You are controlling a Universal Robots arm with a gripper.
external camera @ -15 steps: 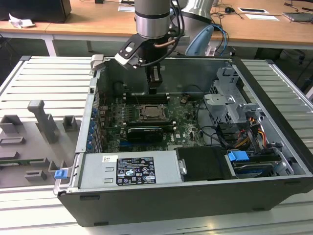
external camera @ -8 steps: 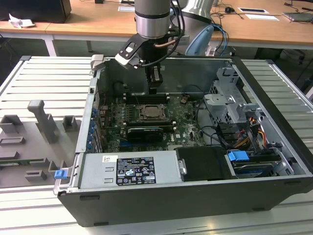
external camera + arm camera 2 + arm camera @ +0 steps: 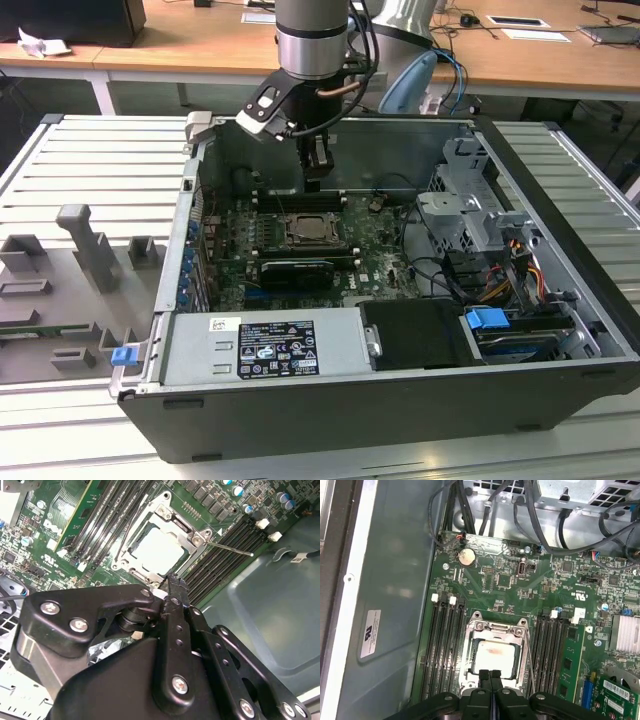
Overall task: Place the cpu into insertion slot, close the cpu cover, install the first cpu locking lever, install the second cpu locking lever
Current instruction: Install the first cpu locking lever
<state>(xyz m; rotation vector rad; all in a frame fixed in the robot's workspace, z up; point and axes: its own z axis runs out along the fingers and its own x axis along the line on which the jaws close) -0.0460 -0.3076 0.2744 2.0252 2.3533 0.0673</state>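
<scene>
**A:** How far along?

**B:** The cpu (image 3: 492,656) lies flat in the insertion slot (image 3: 468,661). The cpu cover (image 3: 496,626) looks folded down over it, with the pale face showing through the window. One locking lever (image 3: 231,549) juts free, so I judge the latching not yet done.

**A:** Gripper?

**B:** The gripper (image 3: 490,676) hovers over the socket's edge, fingers pinched together, carrying nothing.

**A:** Room to move?

**B:** Memory slots (image 3: 444,645) crowd both flanks. The case wall (image 3: 395,580) stands just beyond one bank. Open above.
</scene>
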